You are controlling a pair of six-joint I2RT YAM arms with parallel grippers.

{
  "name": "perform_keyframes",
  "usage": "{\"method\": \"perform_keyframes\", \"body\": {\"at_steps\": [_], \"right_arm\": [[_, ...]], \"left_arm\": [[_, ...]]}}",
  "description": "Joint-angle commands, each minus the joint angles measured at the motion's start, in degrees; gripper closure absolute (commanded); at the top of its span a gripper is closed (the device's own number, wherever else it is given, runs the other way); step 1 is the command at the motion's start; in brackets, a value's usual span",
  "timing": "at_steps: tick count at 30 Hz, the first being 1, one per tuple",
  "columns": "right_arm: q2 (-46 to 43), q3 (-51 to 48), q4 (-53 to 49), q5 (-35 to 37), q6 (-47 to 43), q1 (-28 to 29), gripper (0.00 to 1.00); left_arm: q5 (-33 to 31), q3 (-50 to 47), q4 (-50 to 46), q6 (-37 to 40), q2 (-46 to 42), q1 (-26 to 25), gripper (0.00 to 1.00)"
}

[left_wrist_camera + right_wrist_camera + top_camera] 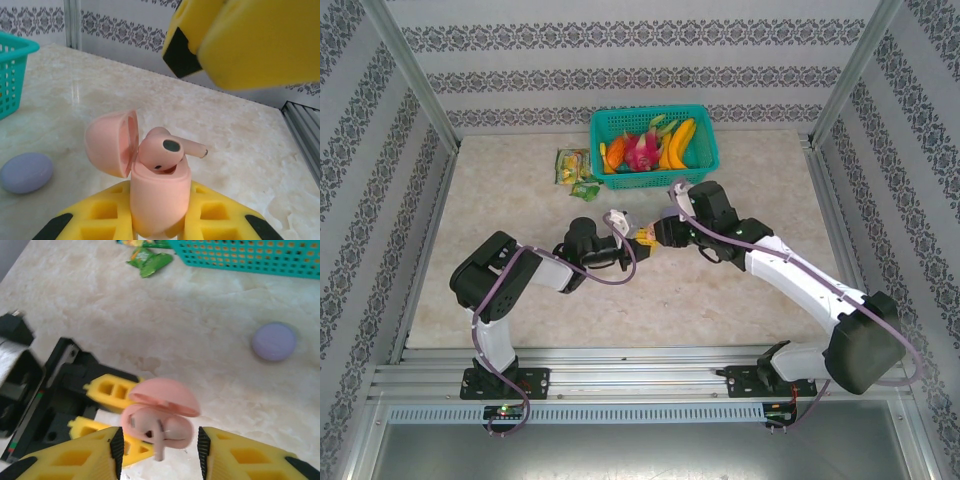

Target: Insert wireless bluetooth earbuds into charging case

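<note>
My left gripper is shut on the body of a pink charging case, held upright above the table. Its lid hangs open to the left. A pale pink earbud lies tilted across the case's mouth, its stem sticking out to the right. In the right wrist view the same earbud's stem points down between my right gripper's fingers. Those fingers stand open on either side of the case, touching nothing. From above, both grippers meet at the table's middle.
A closed lilac round case lies on the marble table behind the held case. A teal basket of toy fruit stands at the back, with green snack packets to its left.
</note>
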Motion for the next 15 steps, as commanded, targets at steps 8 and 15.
{"method": "perform_keyframes", "body": {"at_steps": [8,15], "right_arm": [[2.8,-10.9,13.7,-3.0,15.6,-2.0,0.52],[7.3,-14.3,18.6,-3.4,20.2,-1.8,0.54]], "left_arm": [[-4.3,-4.4,-12.2,2.7,-2.4,-1.2,1.0],[-7.0,-3.3,-22.6,4.2,-3.2,-1.8,1.0]]}}
